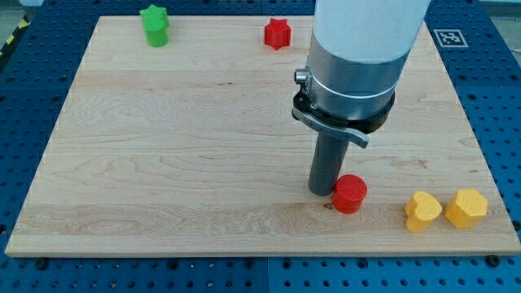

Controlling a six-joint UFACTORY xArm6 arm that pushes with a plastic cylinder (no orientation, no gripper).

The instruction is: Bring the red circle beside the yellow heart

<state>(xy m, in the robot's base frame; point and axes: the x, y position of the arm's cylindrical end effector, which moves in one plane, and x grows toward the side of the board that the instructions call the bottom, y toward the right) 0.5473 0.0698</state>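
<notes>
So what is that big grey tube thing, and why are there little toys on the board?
That is a robot arm. It has no claw, just a dark rod. The rod's bottom end, my tip, slides on the wooden board and pushes blocks; nothing is held. Only one camera is looking. The tip sits right against the left side of the red circle. To the right, near the bottom edge, is the yellow heart, with another yellow block beside it. At the top are a green block and a red star.
</notes>
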